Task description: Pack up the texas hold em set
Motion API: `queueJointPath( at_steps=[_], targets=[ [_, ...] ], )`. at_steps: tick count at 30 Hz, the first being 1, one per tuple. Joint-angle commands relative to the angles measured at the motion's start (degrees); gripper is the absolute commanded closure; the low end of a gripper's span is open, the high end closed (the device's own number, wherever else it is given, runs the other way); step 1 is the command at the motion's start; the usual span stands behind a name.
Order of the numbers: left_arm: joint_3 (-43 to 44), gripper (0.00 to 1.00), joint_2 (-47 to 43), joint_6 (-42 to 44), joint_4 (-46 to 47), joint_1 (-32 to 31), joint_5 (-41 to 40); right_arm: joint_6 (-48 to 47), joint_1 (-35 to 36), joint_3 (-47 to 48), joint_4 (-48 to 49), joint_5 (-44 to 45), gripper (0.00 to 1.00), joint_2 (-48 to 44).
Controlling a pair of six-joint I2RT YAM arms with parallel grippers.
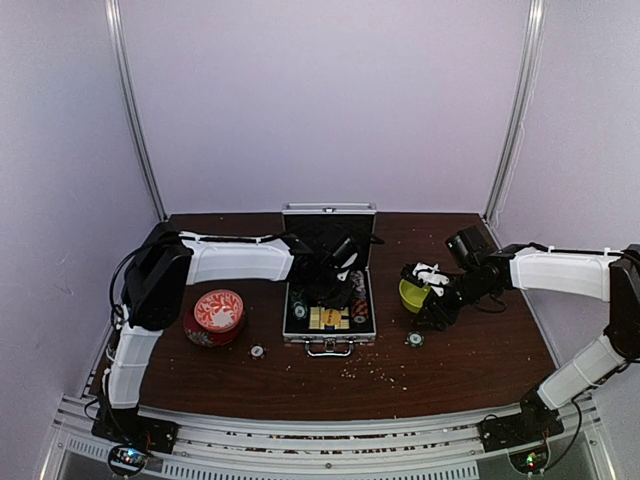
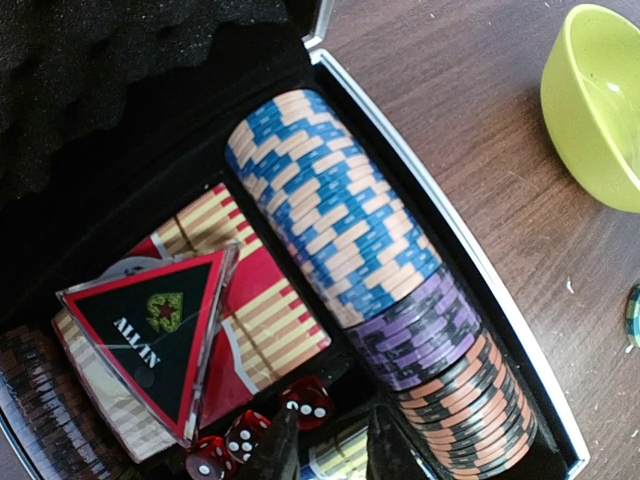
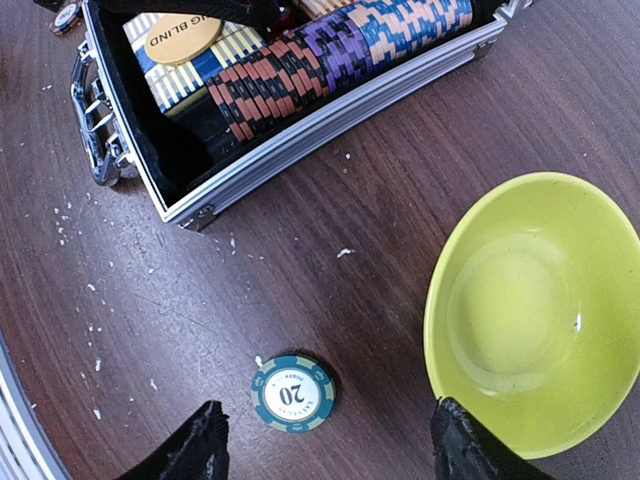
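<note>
The silver case (image 1: pixel 329 290) stands open in the middle of the brown desk (image 1: pixel 470 360), with its lid upright on the far side and its handle (image 1: pixel 329 348) toward the near edge. Inside, along the right wall, lies a row of striped chips (image 2: pixel 375 270): blue and cream ones, then purple, then orange and black. Beside this row lie the card decks (image 2: pixel 255 300), and a black triangular button (image 2: pixel 150 335) with a red border rests tilted on top of them. Three red dice (image 2: pixel 250 440) sit just beside the decks. In the right wrist view a round yellow button (image 3: pixel 182 38) with the words "BIG BLIND" lies on a striped deck near the handle.

The left tool (image 2: pixel 325 450) is low over the inside of the case, just beside the dice. Its two dark fingertips stand a little apart and nothing is between them, so it is released.

The right tool (image 3: pixel 330 445) hovers over the desk to the right of the case, with its fingers spread wide and empty. Between them, on the desk, lies a single teal chip (image 3: pixel 292 393) marked "20". The lime-green bowl (image 3: pixel 535 310) stands just behind this chip.

To the left of the case stands a round red tin (image 1: pixel 214 316) with a white floral lid, and one more small chip (image 1: pixel 257 351) lies on the desk between the tin and the case, nearer to the front.
</note>
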Motion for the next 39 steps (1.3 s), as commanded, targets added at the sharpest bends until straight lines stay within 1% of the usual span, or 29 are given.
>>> queueJointPath(
  at_steps=[1, 7, 10, 12, 14, 18, 20, 24, 28, 32, 39],
  targets=[
    [-0.07, 0.76, -2.76, 0.58, 1.64, -0.08, 1.02, -0.69, 0.39, 1.24, -0.48, -0.08, 0.30, 0.17],
    [-2.88, 0.73, -7.95, 2.18, 1.70, -0.21, 0.19, -0.80, 0.35, 1.53, -0.68, 1.05, 0.30, 0.03],
    [-4.53, 0.70, -10.39, 4.30, 1.65, -0.21, -0.39, -0.94, 0.35, 3.34, -2.95, 1.27, 0.30, 0.16],
    [-5.66, 0.65, -12.07, 5.55, 0.50, -0.17, -0.86, -1.69, 0.43, 5.23, -5.14, 1.54, 0.30, 0.10],
    [-7.28, 0.61, -13.93, 6.35, -1.29, -0.17, -1.62, -2.85, 0.52, 7.41, -6.83, 2.68, 0.29, 0.18],
    [-14.37, 0.55, -19.87, 6.00, -4.94, -0.17, -3.48, -4.04, 0.69, 10.88, -8.66, 3.63, 0.29, 1.60],
    [-17.87, 0.53, -22.22, 5.83, -8.01, -0.17, -2.91, -3.78, 0.89, 11.11, -7.59, 2.77, 0.29, 2.31],
    [-24.62, 0.51, -26.73, 4.89, -14.51, -0.17, -2.91, -2.06, 1.15, 10.13, -3.58, 0.54, 0.29, 3.92],
    [-29.05, 0.48, -30.33, 4.07, -19.34, -0.17, -3.50, -1.97, 1.58, 8.52, -2.63, -0.29, 0.29, 4.61],
    [-31.07, 0.44, -30.24, 4.25, -22.10, -0.10, -3.17, -1.77, 1.59, 6.40, -1.50, -1.18, 0.29, 2.26],
    [-31.18, 0.42, -27.55, 3.32, -20.84, 0.35, -3.93, -2.11, 1.66, 6.75, -2.52, -4.75, 0.29, 2.78]
  ],
)
